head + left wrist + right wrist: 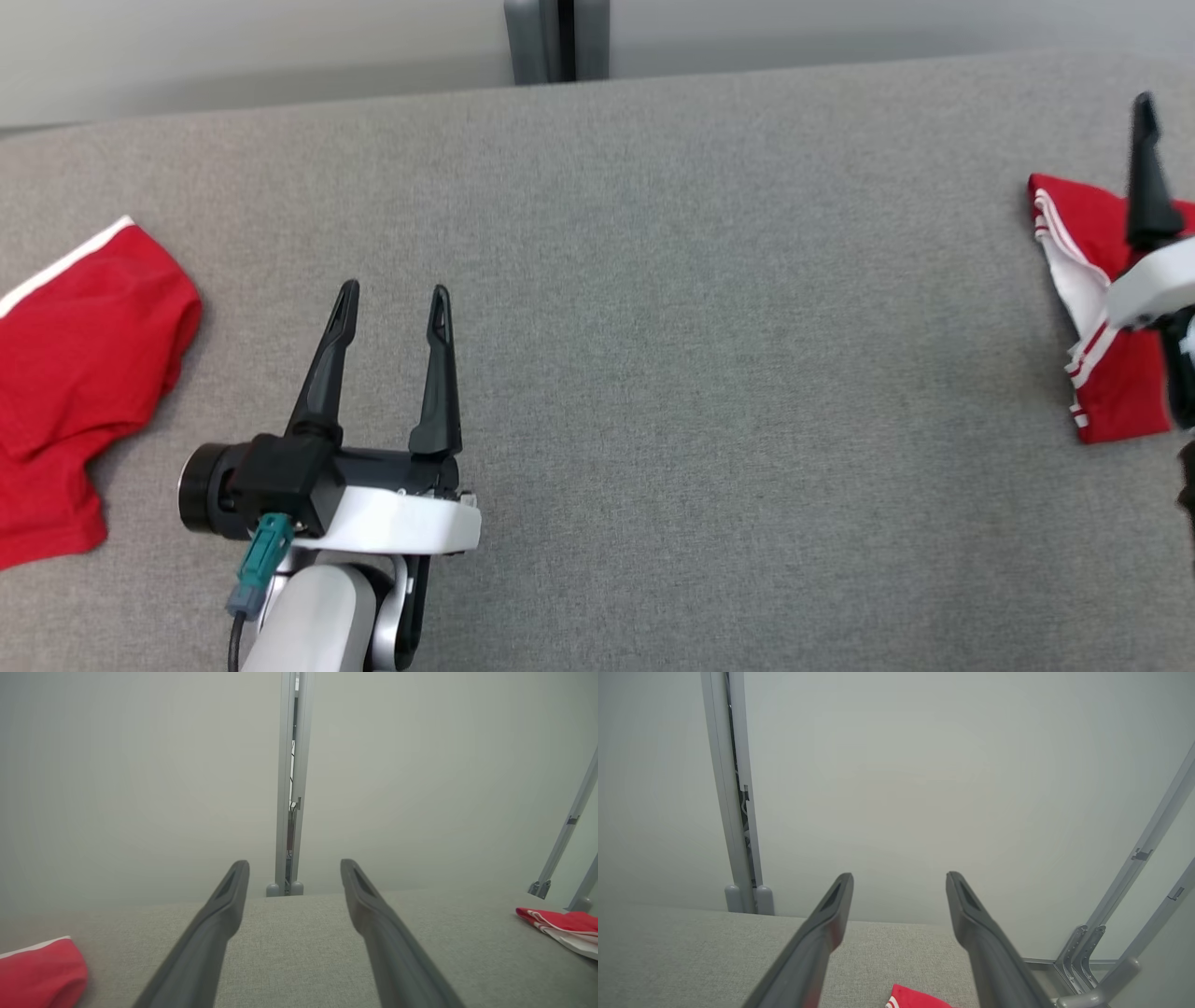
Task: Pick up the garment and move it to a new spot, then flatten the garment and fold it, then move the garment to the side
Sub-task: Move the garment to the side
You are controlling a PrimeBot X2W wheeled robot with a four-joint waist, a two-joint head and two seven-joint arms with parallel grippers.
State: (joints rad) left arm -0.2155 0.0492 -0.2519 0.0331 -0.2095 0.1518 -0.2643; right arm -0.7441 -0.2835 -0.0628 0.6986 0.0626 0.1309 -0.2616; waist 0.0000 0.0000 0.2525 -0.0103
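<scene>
The left tool [394,289] stands wide, its two fingers well apart with nothing between them. It hangs over bare grey desk [700,373]. Its wrist view looks along the fingers across the desk to a pale wall and a grey post [289,788] straight ahead of the tips.

The right tool [899,876] is also spread wide and holds nothing. In the head view one of its fingers [1148,187] and its white wrist lie over the garment [1116,373]. The garment is a folded red piece with white stripes along its edge, lying on the desk under this tool. In the right wrist view a corner of the garment shows low between the finger bases, farther from the camera than the tips. The tool does not touch the cloth.

From the left tool, the garment lies well off to its right, near the desk's end. A second garment [84,373], red with white trim, lies loosely spread on the desk to the left tool's left, apart from it.
</scene>
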